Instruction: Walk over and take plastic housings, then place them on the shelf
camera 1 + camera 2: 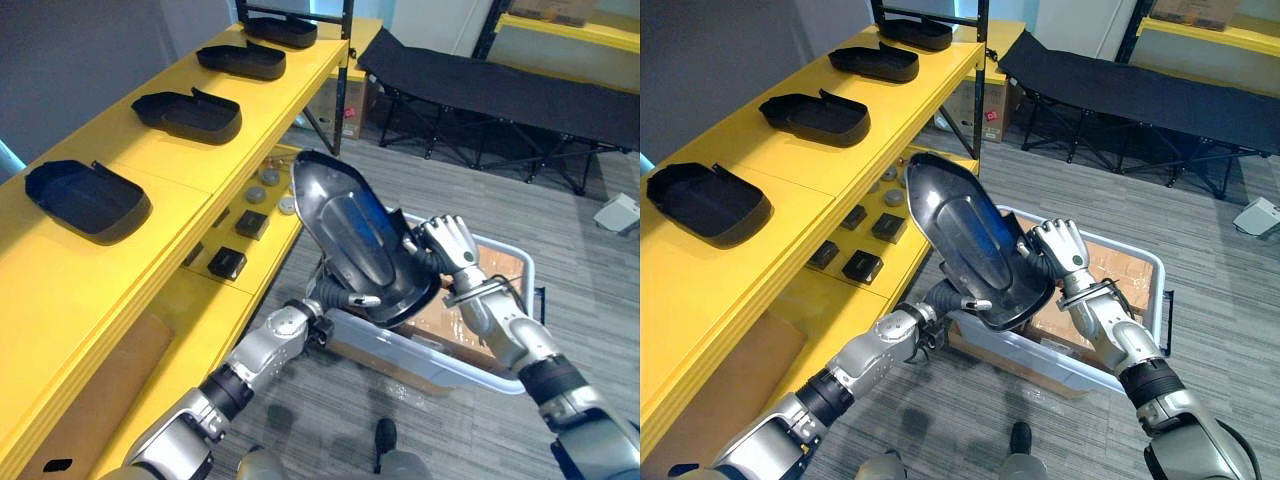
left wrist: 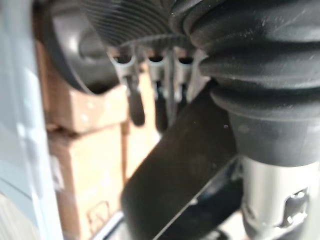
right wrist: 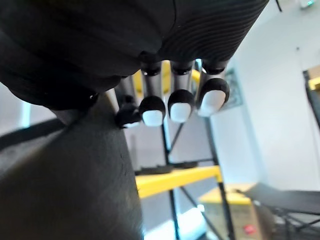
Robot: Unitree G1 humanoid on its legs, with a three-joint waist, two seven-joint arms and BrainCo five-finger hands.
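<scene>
A glossy black plastic housing [image 1: 355, 240] stands tilted on edge above a bin, held in my right hand. My left hand [image 1: 338, 296] is closing on its lower edge from beneath; in the left wrist view the dark housing edge [image 2: 180, 170] runs between the fingers [image 2: 136, 102] and the thumb. My right hand [image 1: 448, 246] clasps the right rim, fingers [image 3: 180, 106] curled over the housing [image 3: 75, 190]. Several matching housings lie open side up in a row on the top board of the yellow shelf [image 1: 200, 165], the nearest housing [image 1: 88, 200] at the left.
Below the held part is a white bin [image 1: 470, 372] with cardboard boxes [image 1: 462, 325] inside. The shelf's lower board carries small black boxes [image 1: 227, 263] and round grey parts [image 1: 256, 193]. A black folding cot [image 1: 500, 85] stands behind on the grey floor.
</scene>
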